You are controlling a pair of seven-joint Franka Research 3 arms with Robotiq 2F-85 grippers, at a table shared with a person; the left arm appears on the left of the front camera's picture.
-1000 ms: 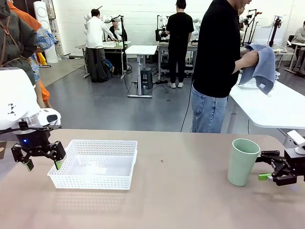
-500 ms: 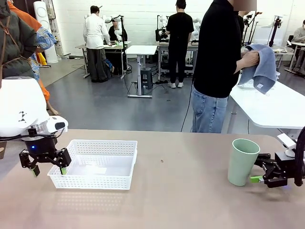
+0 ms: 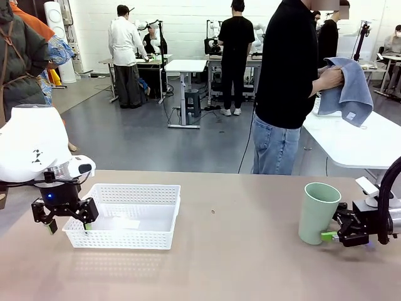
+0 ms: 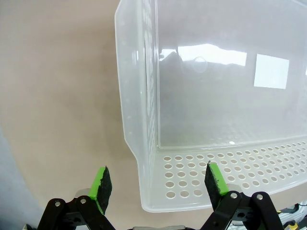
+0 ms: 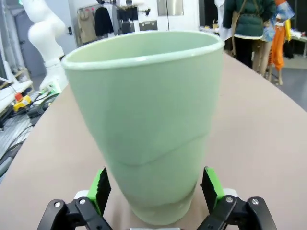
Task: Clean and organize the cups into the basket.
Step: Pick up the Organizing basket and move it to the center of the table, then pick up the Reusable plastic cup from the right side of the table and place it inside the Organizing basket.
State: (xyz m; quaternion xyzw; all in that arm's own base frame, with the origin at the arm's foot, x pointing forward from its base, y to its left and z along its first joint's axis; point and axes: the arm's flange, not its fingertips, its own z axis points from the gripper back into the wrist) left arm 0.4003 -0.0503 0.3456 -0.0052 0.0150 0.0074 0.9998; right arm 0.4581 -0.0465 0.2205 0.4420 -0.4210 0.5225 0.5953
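Note:
A pale mint cup (image 3: pixel 318 212) stands upright on the tan table at the right. My right gripper (image 3: pixel 334 227) is level with its lower part, open. In the right wrist view the cup (image 5: pixel 148 115) rises between the green pads (image 5: pixel 101 188), with a small gap on each side. The white lattice basket (image 3: pixel 135 187) sits at the left and holds nothing. My left gripper (image 3: pixel 69 224) hangs open just over its left end. In the left wrist view the gripper (image 4: pixel 157 181) straddles a corner of the basket (image 4: pixel 138 120).
Across the table stands a person holding a blue-grey towel (image 3: pixel 348 88) in both hands. A white table (image 3: pixel 351 141) stands behind at the right. Bare tabletop (image 3: pixel 238 251) lies between the basket and the cup.
My left gripper has moved right and down to the basket's left end. My right gripper has slid left until its fingers flank the mint cup's base. The cup has not moved.

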